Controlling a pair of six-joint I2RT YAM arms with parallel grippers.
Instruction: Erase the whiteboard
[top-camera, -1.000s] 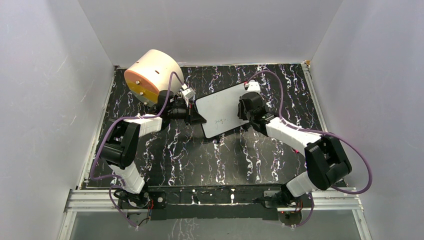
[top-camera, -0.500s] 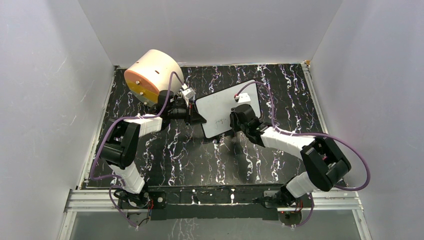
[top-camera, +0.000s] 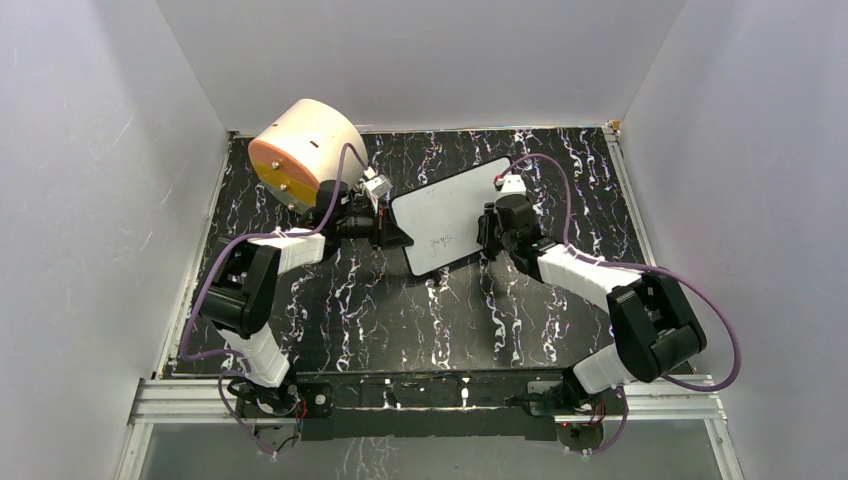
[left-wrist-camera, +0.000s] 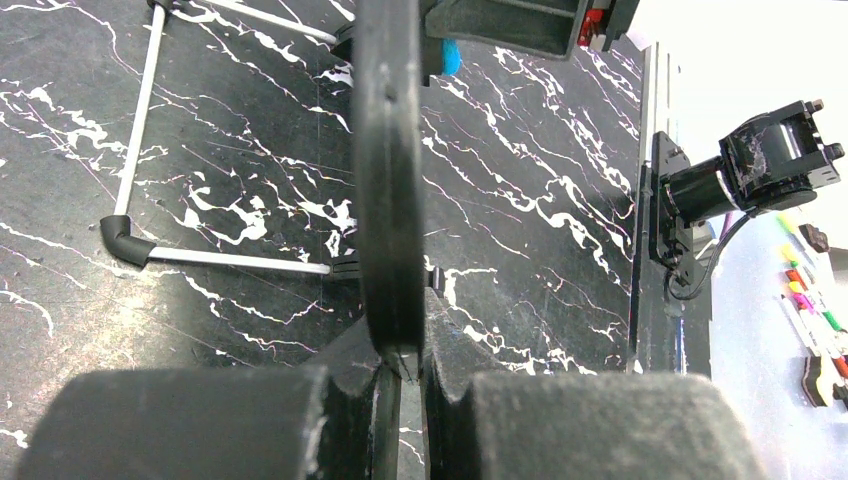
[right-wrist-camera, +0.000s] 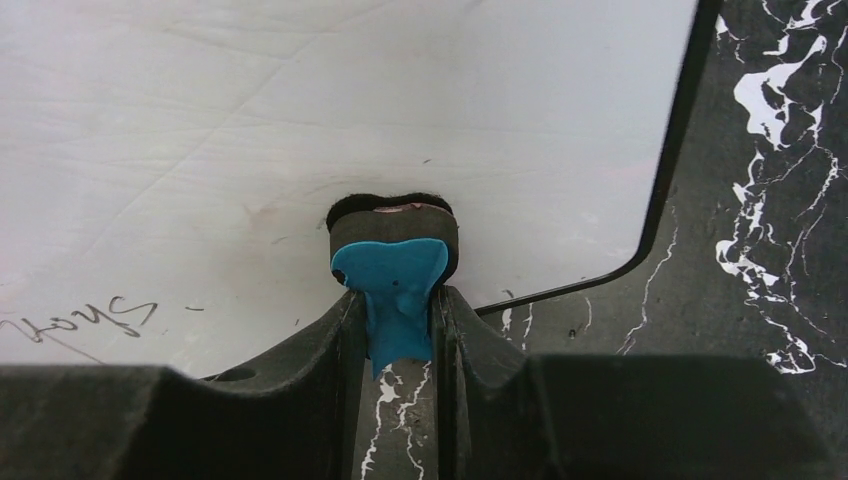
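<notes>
Whiteboard (top-camera: 448, 212) on table (top-camera: 400, 310), edge pinched in left pincer (left-wrist-camera: 400, 365); right pincer (right-wrist-camera: 400, 335) pinching blue eraser (right-wrist-camera: 392, 268) pressed to board just ahead of it; writing (right-wrist-camera: 90, 318) off to its left unwiped, so erasing judged only part done.

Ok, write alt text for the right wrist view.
The right gripper clamps a small blue eraser, its dark pad against the flat white rectangular whiteboard. Faint handwriting sits at the board's lower left; the black white-veined marble table shows on the right.
</notes>
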